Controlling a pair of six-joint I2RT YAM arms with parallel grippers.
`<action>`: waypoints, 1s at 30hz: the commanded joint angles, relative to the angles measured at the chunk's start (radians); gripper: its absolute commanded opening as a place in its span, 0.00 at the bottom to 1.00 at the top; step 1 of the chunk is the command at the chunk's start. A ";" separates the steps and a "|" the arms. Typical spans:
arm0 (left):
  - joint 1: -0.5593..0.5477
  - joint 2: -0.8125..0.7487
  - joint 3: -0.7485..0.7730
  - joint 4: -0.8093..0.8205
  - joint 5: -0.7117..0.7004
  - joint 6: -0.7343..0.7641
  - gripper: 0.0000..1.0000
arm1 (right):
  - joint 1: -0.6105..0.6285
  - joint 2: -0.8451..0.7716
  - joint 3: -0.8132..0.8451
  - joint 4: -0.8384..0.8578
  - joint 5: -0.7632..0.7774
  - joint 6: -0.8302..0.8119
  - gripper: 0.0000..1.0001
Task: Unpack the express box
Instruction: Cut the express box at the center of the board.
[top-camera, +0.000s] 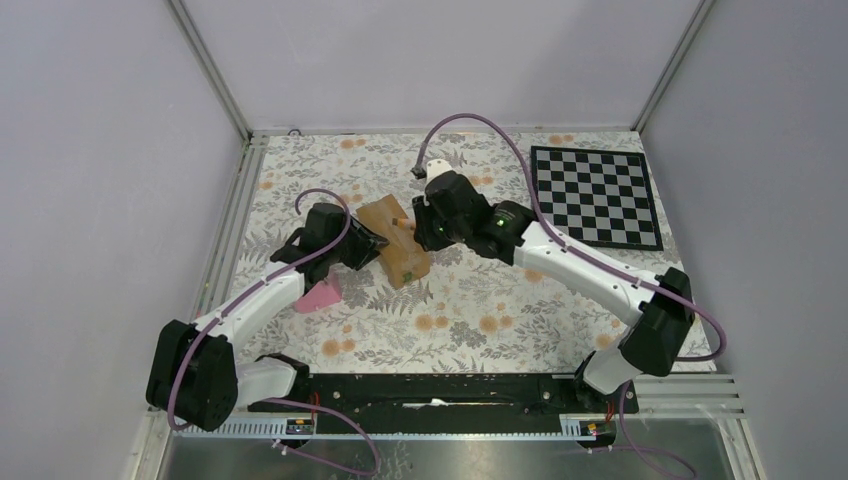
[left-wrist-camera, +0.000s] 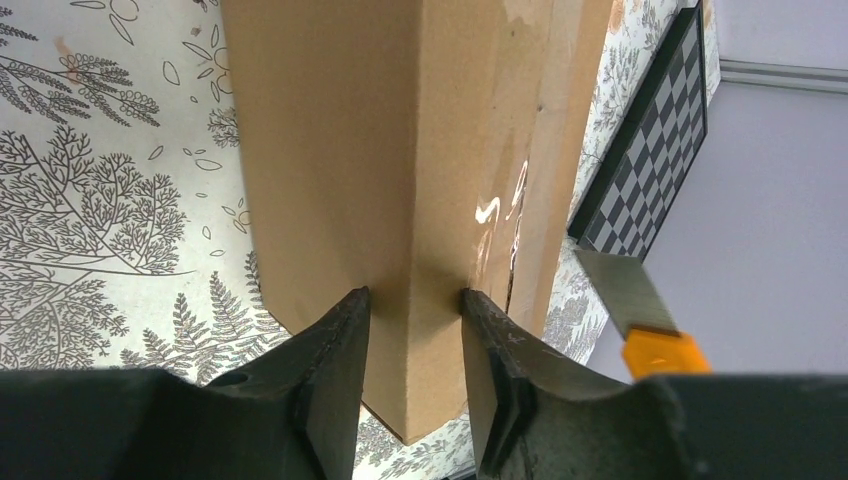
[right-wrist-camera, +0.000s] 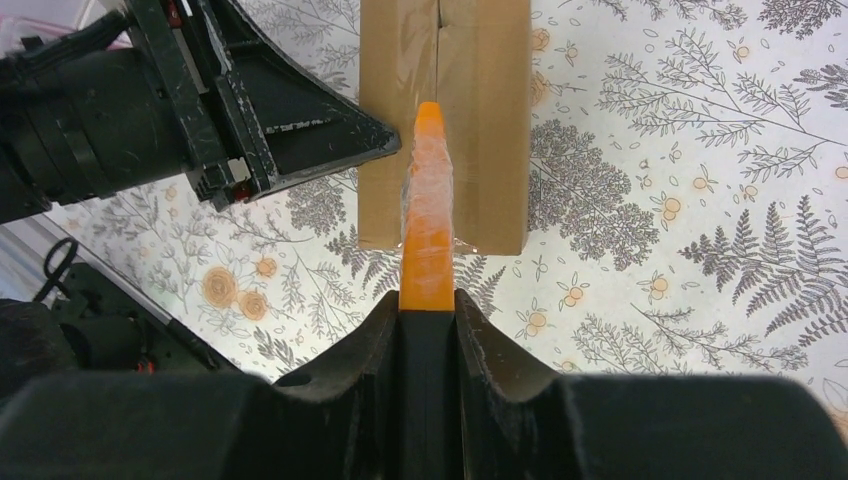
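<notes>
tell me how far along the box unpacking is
Done: the right gripper has the orange cutter in its grip, and the left gripper clamps a corner of the express box. In hand: the cutter's tip sits over the taped centre seam. Left: the flaps look shut under the tape, so slitting it, opening them and taking out any contents all remain.

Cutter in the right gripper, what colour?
The cutter is orange, clearest in the right wrist view.
</notes>
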 joint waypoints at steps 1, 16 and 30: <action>0.009 -0.006 -0.029 -0.018 -0.006 0.008 0.37 | 0.044 0.036 0.082 -0.026 0.082 -0.055 0.00; 0.014 0.041 -0.020 -0.075 0.004 0.011 0.22 | 0.078 0.141 0.168 -0.029 0.194 -0.132 0.00; 0.014 0.047 -0.024 -0.071 0.014 0.003 0.22 | 0.085 0.156 0.149 -0.031 0.160 -0.132 0.00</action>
